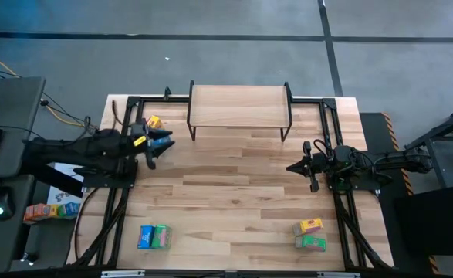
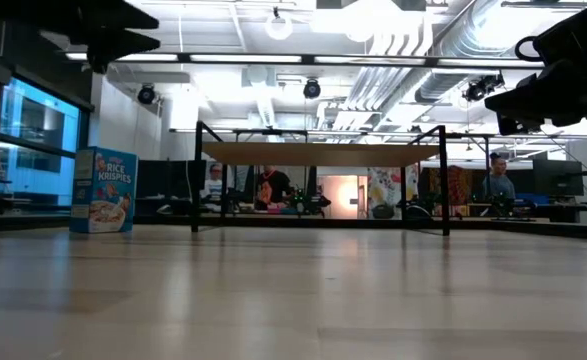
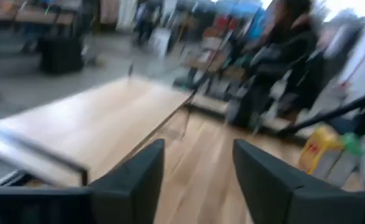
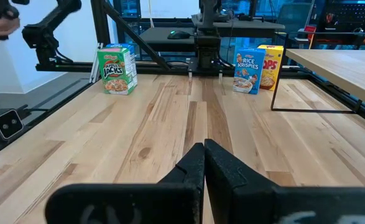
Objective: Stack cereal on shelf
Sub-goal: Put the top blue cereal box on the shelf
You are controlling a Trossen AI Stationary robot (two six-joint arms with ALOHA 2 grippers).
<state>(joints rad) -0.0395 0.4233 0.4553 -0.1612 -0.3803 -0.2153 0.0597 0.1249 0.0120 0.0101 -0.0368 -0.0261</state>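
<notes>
Your left gripper [image 1: 158, 144] hangs open and empty just left of the shelf [image 1: 240, 106]. Beneath it, blue box [image 1: 160, 137] and yellow box [image 1: 153, 122] stand upright on end. Right gripper [image 1: 297, 166], closed, waits off the shelf's right front.

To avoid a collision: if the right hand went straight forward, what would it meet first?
Only bare tabletop, then probably the left arm beside the blue cereal box; depth unclear.

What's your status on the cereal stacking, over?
Left gripper jaws open, empty, near shelf, left end. Right gripper shut, idle, right side. Cereal boxes all on table, shelf bare. Nothing blocking.
</notes>
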